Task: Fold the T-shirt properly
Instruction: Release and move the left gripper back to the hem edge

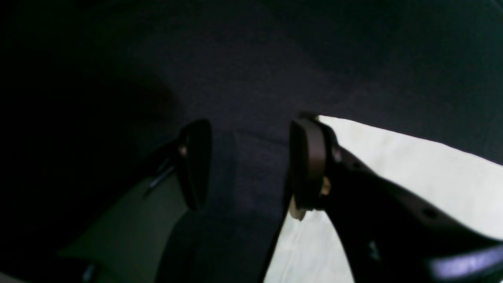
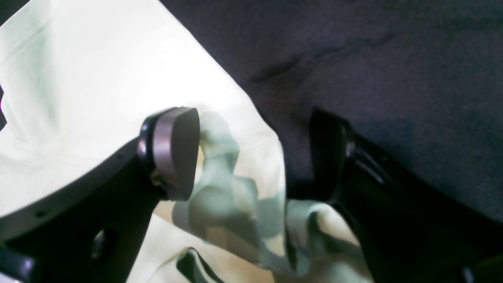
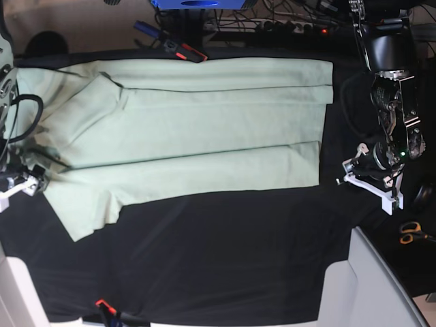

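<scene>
The pale mint-green T-shirt [image 3: 197, 129] lies spread across the black table cloth [image 3: 218, 252], with its upper part folded over lengthwise. My left gripper [image 3: 346, 176] hovers just off the shirt's lower right corner. In the left wrist view it [image 1: 251, 165] is open and empty over black cloth, with the shirt's edge [image 1: 412, 177] beside its right finger. My right gripper [image 3: 33, 178] is at the shirt's left end by the sleeve. In the right wrist view it [image 2: 251, 157] is open, with a bunched fold of the shirt [image 2: 235, 188] between its wide-apart fingers.
Orange-handled scissors [image 3: 410, 232] lie at the right edge. A white panel [image 3: 364, 286] sits at the lower right. A red-and-black tool [image 3: 184, 51] and cables [image 3: 293, 24] lie along the far edge. A small red clip [image 3: 102, 304] is at the near edge.
</scene>
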